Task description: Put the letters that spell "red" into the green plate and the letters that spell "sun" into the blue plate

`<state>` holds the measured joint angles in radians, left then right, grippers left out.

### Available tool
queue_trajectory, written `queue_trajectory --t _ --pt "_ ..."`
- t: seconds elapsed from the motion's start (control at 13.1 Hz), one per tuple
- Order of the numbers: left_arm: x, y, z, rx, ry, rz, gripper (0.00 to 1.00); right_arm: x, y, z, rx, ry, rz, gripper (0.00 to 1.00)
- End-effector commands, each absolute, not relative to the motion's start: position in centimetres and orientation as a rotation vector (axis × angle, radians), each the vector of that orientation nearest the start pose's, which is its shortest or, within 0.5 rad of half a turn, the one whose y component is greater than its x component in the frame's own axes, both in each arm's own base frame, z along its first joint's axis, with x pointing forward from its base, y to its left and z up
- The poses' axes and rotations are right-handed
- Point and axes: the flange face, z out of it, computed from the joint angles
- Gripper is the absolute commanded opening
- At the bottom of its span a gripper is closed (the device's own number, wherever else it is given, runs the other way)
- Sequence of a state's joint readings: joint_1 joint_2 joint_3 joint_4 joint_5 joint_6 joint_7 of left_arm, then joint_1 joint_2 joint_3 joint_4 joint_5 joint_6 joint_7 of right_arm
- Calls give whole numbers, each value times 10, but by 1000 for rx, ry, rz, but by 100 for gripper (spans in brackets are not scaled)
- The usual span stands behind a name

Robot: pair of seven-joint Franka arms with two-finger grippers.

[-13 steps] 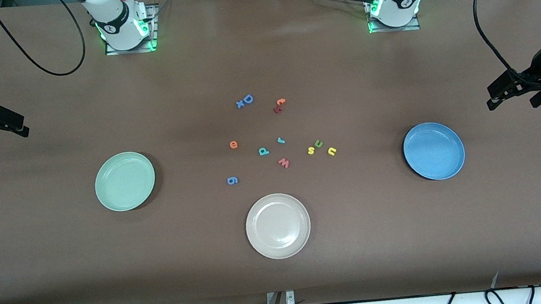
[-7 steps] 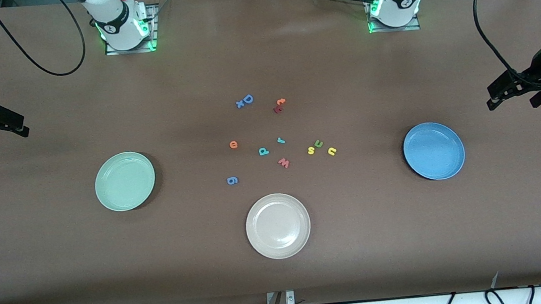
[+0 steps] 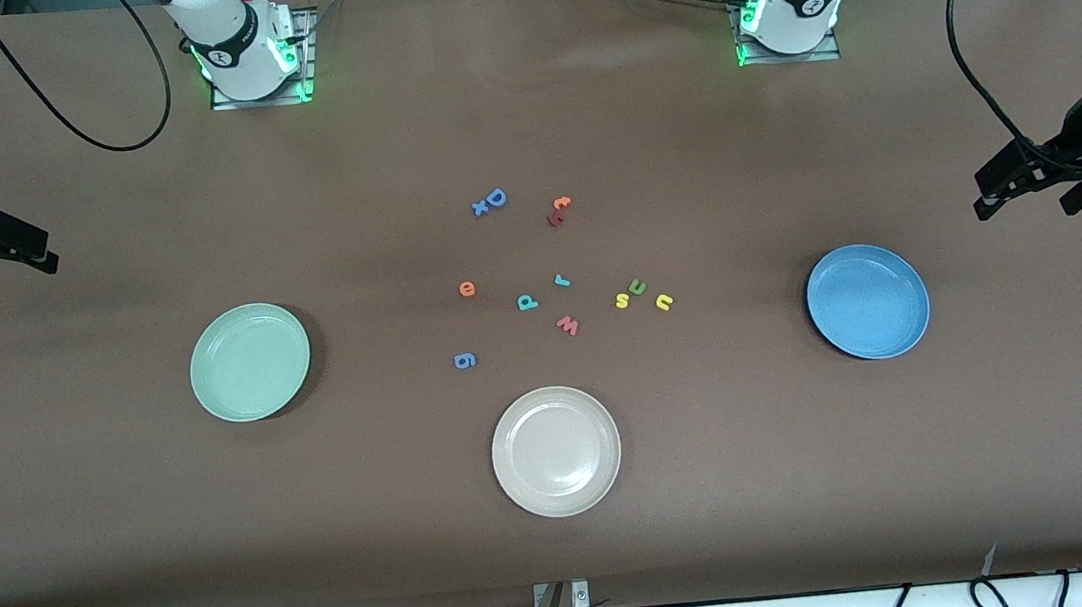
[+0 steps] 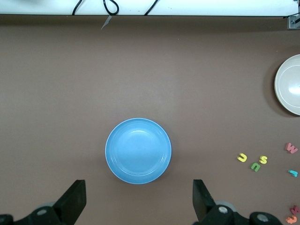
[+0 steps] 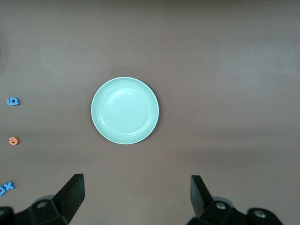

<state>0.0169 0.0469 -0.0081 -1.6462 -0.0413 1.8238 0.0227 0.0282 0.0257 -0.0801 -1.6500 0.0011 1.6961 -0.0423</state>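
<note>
Your right gripper [image 3: 39,258] hangs over the bench [image 3: 124,548] at the right arm's end, fingers [image 5: 70,194] spread wide and holding nothing. In its wrist view the green plate [image 3: 249,361] lies between those fingers, empty, well apart from the letters.

Moving toward the middle, you find the orange e [image 3: 466,289], then the teal d [image 3: 527,301] and the small teal r [image 3: 561,280] near each other, all flat on the bench and far from either gripper. A blue 6 [image 3: 465,360] lies nearer the camera than the e, and a red w [image 3: 567,325] lies just nearer the camera than the d and r. The blue D [image 3: 493,199] and orange t [image 3: 561,204] lie farther from the camera. The beige plate [image 3: 556,451] sits nearest the camera, empty.

Next come the yellow s [image 3: 621,300], green u [image 3: 637,285] and yellow n [image 3: 664,302], close together, toward the left arm's end.

The blue plate [image 3: 868,300] is empty; the left wrist view shows it between your left gripper's fingers [image 4: 72,201]. The left gripper [image 3: 1027,192] hangs over the bench's left-arm end, spread wide, holding nothing.
</note>
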Motion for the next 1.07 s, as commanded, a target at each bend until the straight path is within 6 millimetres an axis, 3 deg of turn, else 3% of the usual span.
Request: queue_trajectory --t 0.0,0.99 --pt "589 0 592 -3164 -1 -224 100 567 -30 586 -3143 31 -31 100" --pt "589 -2 592 -3166 -4 -224 100 567 -30 586 -3143 31 -31 100"
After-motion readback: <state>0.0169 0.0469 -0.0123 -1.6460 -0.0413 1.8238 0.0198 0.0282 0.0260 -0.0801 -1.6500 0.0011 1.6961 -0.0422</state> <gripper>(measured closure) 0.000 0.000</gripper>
